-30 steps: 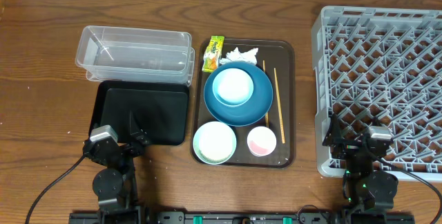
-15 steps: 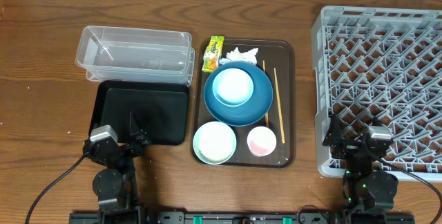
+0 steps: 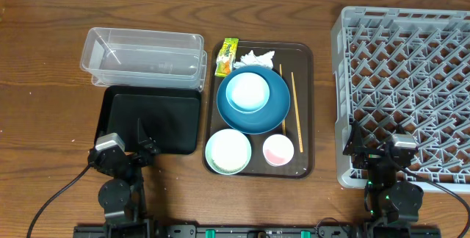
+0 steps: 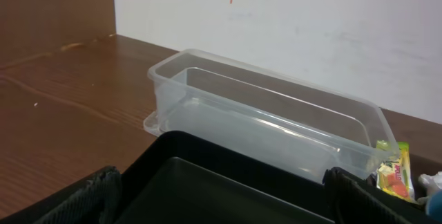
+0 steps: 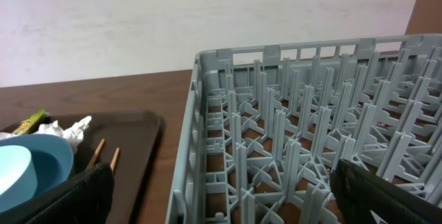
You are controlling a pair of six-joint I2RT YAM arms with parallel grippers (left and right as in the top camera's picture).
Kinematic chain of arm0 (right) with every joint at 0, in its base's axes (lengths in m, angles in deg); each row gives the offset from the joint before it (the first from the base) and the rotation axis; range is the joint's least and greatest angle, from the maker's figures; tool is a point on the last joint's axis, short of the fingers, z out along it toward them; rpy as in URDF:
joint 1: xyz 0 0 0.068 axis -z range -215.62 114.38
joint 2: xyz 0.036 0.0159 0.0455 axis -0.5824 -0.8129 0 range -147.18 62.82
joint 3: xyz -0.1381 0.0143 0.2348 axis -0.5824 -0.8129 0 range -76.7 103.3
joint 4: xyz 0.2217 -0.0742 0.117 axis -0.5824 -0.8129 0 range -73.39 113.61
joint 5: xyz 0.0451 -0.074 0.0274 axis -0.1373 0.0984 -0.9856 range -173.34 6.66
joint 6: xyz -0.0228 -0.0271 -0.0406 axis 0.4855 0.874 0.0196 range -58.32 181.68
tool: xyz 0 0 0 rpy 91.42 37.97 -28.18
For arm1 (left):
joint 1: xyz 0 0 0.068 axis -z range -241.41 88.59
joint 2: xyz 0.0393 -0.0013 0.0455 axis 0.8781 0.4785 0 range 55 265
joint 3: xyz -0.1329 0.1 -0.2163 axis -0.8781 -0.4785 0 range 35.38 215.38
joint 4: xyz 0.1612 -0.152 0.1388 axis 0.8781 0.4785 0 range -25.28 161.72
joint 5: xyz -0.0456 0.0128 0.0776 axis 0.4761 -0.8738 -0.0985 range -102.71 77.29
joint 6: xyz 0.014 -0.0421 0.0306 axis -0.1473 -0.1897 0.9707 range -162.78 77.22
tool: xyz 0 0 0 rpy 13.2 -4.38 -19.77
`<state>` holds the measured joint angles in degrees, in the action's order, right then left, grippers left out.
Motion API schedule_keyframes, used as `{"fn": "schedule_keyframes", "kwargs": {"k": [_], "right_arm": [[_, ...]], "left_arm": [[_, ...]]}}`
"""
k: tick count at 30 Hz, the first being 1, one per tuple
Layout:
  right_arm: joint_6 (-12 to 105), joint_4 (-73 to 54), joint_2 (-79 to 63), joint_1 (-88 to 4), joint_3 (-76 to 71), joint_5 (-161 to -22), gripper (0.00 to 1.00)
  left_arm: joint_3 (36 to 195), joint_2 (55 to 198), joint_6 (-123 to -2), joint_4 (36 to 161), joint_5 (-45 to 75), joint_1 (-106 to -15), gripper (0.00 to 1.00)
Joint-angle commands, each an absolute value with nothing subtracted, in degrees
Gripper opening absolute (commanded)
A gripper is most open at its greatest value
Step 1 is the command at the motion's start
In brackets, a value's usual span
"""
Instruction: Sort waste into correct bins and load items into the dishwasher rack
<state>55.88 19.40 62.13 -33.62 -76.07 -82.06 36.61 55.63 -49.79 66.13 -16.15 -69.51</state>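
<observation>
On the brown tray [image 3: 307, 106] lie a yellow-green wrapper [image 3: 227, 56], a white tissue [image 3: 255, 58], a large blue bowl [image 3: 273, 109] with a small pale blue-white bowl [image 3: 247, 91] inside it, a pale green-white bowl [image 3: 228, 151], a pink cup [image 3: 278, 150] and two chopsticks [image 3: 296, 112]. The clear tub [image 3: 144, 56] and black tray [image 3: 156, 119] stand at the left, the grey rack [image 3: 411, 91] at the right. My left gripper [image 3: 144, 145] is open and empty over the black tray's near edge [image 4: 228, 196]. My right gripper [image 3: 356, 150] is open and empty over the rack's near left corner [image 5: 228, 148]. No rice grains are visible.
The wrapper [image 4: 394, 175] shows past the tub [image 4: 269, 120] in the left wrist view. The right wrist view shows the blue bowl [image 5: 48, 158], tissue [image 5: 69, 131] and chopstick tips [image 5: 103, 151]. A white wall runs behind the table.
</observation>
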Motion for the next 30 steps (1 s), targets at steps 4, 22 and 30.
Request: {"fn": "schedule_keyframes", "kwargs": {"k": [4, 22, 30], "right_arm": [[48.20, 19.66, 62.43, -34.19, -76.38, -86.04, 0.99], [46.46, 8.23, 59.48, -34.19, -61.15, -99.74, 0.99], [49.08, -10.96, 42.26, -34.19, -40.69, -100.31, 0.99]], "left_arm": [[35.60, 55.23, -50.99, 68.47, -15.37, -69.71, 0.95], [46.47, 57.73, -53.16, 62.04, 17.85, -69.71, 0.95], [68.81, 77.75, -52.89, 79.98, 19.25, -69.69, 0.95]]}}
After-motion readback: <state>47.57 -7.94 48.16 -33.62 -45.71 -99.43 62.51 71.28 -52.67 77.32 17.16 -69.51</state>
